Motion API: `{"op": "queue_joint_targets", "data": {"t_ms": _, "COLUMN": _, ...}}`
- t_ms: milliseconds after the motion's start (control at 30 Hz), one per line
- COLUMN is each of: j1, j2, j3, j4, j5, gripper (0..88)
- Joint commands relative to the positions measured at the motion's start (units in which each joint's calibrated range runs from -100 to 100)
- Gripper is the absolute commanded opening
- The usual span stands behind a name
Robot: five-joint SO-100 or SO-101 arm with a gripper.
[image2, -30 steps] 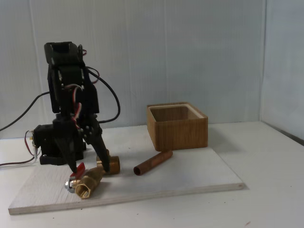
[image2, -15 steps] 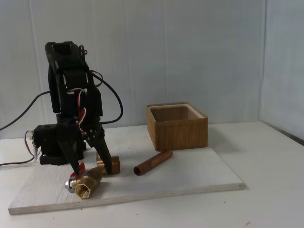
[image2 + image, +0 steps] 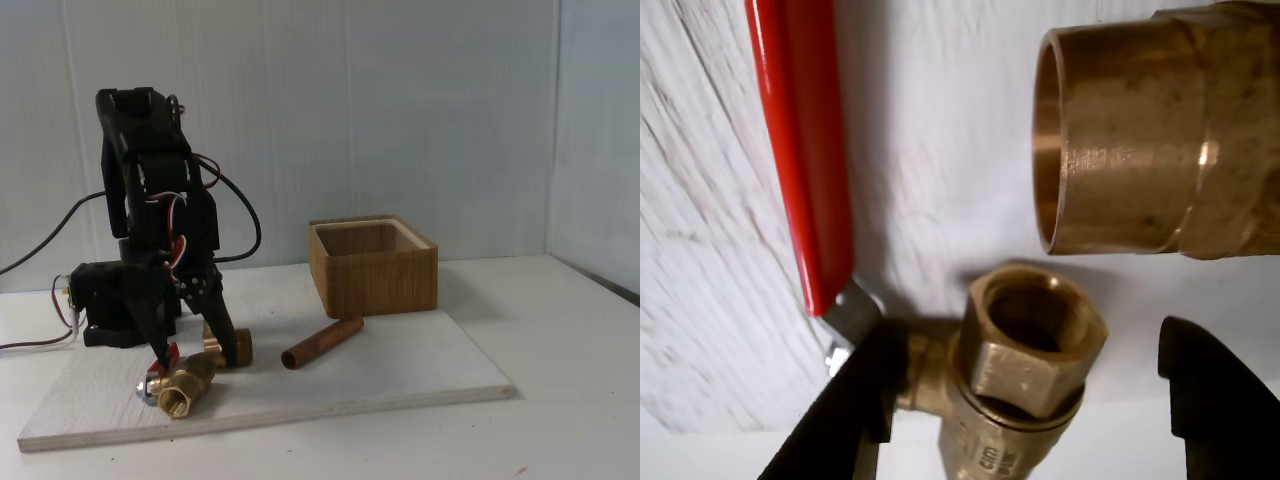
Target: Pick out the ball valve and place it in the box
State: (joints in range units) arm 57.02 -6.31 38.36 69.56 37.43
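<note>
Brass ball valve, nearest item: lies on its side at the front left of a pale whitewashed wooden board, open threaded end toward the viewer. Hexagonal brass collar, stamped lettering on the body too small to read, silvery nut, glossy red lever handle stretched flat along the board in the wrist view.

Black pincer: lowered over the valve, jaws parted, one dark finger against the valve's neck by the nut, the other standing clear on the far side. Nothing clamped.

Brass elbow fitting: just behind the valve, smooth round mouth, no handle.

Reddish-brown copper pipe piece: mid-board, lying at a slant, well apart from the valve.

Wooden box: at the board's back edge, ribbed light-brown sides, paler rim, open top.

White surface under the board; arm base at rear left with trailing cables; pale grey walls behind.
</note>
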Motion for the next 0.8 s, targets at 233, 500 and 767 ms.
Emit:
{"op": "queue_joint_targets", "data": {"t_ms": 233, "j1": 0.2, "j2": -0.3, "j3": -0.5, "j4": -6.2, "j5": 0.0, "gripper": 26.7}}
{"op": "queue_joint_targets", "data": {"t_ms": 500, "j1": 0.1, "j2": -0.3, "j3": 1.2, "j4": -6.2, "j5": 0.1, "gripper": 26.7}}
{"op": "queue_joint_targets", "data": {"t_ms": 767, "j1": 0.0, "j2": -0.3, "j3": 2.1, "j4": -6.2, "j5": 0.1, "gripper": 26.7}}
